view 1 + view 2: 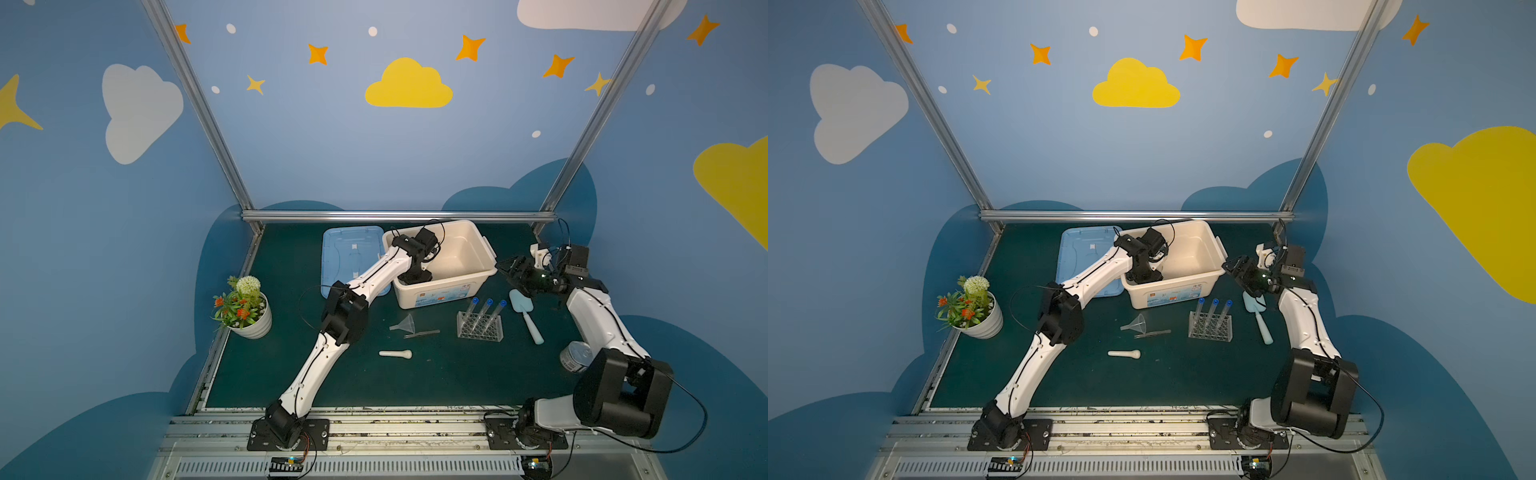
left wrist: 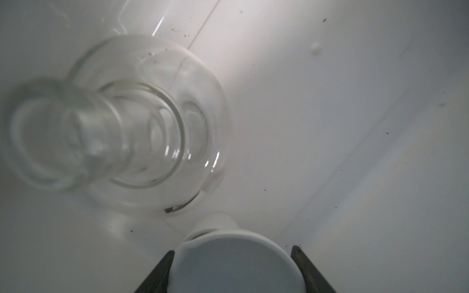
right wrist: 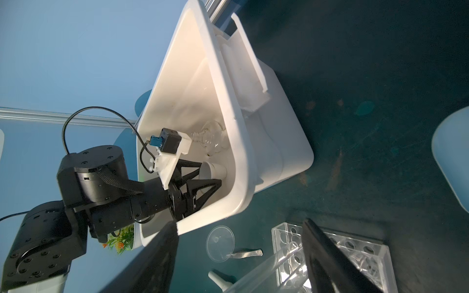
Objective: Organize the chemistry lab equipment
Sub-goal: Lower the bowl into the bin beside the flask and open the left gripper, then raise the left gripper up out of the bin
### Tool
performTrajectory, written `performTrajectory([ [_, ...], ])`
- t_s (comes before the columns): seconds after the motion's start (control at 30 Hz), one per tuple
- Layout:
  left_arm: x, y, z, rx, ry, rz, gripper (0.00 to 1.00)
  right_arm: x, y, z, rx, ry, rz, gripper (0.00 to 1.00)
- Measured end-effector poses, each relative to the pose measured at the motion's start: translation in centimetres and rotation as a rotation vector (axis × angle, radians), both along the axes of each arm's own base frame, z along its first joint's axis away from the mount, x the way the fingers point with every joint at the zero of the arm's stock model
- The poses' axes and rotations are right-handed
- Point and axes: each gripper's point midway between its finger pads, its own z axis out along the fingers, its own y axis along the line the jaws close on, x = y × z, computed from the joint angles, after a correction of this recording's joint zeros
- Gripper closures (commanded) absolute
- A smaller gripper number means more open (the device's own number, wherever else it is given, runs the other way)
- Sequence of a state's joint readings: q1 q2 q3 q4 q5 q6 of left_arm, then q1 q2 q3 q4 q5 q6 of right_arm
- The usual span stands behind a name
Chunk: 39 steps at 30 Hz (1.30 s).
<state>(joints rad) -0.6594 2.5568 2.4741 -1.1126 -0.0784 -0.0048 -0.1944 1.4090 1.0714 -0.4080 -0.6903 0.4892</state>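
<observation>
L claw (image 2: 232,251) is down inside the white bin (image 1: 482,245), clenched on the white mortar (image 2: 236,269): one finger each side of its rim, both touching in the left wrist view. Clear flask (image 2: 142,126) stands upright on the bin floor just beside the mortar, apart from the fingers.

R claw (image 1: 505,266) is released, jaws wide w/ nothing between them. It hangs above the desk (image 1: 436,374) just off the bin's right end, over the blade of a pale blue scoop (image 1: 525,320).

Rest of the kit is on the desk in front of the bin, well apart from L claw:
- rack (image 1: 480,330) w/ three test tubes (image 1: 482,313) standing tilted in it, near R claw
- funnel (image 1: 405,323) touching the thin rod (image 1: 422,333)
- pestle (image 1: 395,354), nearer the robot
</observation>
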Motion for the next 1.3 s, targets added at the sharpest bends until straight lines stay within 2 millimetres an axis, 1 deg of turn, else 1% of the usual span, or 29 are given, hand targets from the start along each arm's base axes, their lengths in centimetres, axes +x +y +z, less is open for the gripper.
performTrajectory([
  [0.07,0.0,0.0,-0.1,0.004,-0.001,0.000,0.44,0.0,0.0,0.0,0.000,0.000,-0.001,0.23],
  [0.13,0.0,0.0,-0.1,0.005,-0.002,0.000,0.40,0.0,0.0,0.0,0.000,0.001,-0.001,0.24],
  [0.27,0.0,0.0,-0.1,0.006,-0.002,0.000,0.38,0.0,0.0,-0.1,0.001,0.002,-0.001,0.24],
  [0.33,0.0,0.0,-0.1,0.006,-0.003,0.000,0.34,-0.1,0.0,-0.2,0.001,0.005,-0.001,0.23],
  [0.43,0.1,0.0,-0.1,0.004,-0.005,0.001,0.33,-0.1,-0.1,-0.3,0.002,0.007,-0.004,0.24],
  [0.63,0.2,-0.2,0.1,-0.003,-0.013,0.004,0.20,-0.2,-0.2,-0.2,0.002,0.006,-0.007,0.24],
  [0.93,0.5,-0.4,0.2,-0.017,-0.023,0.020,0.05,-0.3,-0.3,0.1,0.000,-0.005,-0.008,0.24],
  [1.03,0.6,-0.5,0.3,-0.022,-0.027,0.024,0.00,-0.3,-0.3,0.2,0.001,-0.005,-0.009,0.24],
  [1.07,0.7,-0.6,0.4,-0.024,-0.029,0.025,0.00,-0.3,-0.3,0.2,0.001,-0.005,-0.009,0.24],
  [1.17,0.8,-0.6,1.0,-0.032,-0.038,0.028,0.00,-0.3,-0.3,0.2,0.001,-0.005,-0.008,0.24],
  [1.27,0.9,-0.8,2.6,-0.053,-0.058,0.031,0.00,-0.3,-0.2,0.2,0.002,-0.006,-0.008,0.24],
  [1.3,1.0,-0.9,3.4,-0.066,-0.071,0.031,0.00,-0.3,-0.3,0.2,0.002,-0.005,-0.008,0.23],
])
